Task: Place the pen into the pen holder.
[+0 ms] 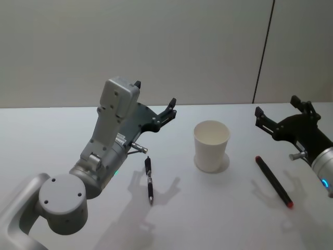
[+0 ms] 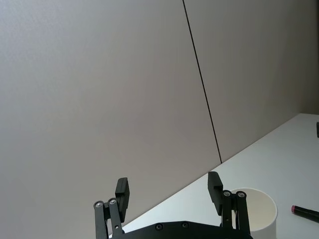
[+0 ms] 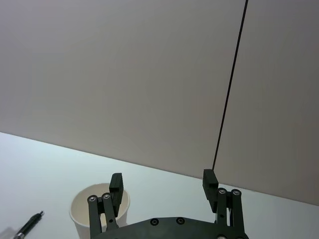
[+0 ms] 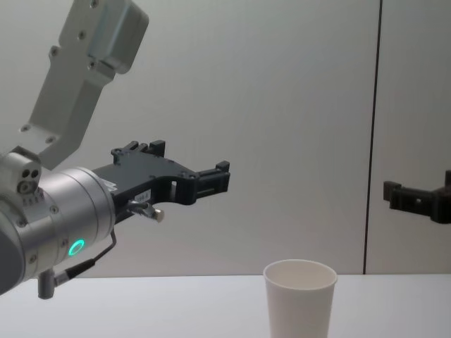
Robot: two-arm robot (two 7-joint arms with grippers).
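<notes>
Nothing grasped yet: my left gripper (image 1: 154, 94) and right gripper (image 1: 277, 105) hover with fingers spread, empty. The black pen (image 1: 149, 180) lies left of the white paper cup (image 1: 211, 146), a red-tipped pen (image 1: 273, 182) right; next I'd lower the right gripper over the red-tipped pen

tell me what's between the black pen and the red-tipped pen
The white paper cup stands between the black pen and the red-tipped pen, in the head view.
</notes>
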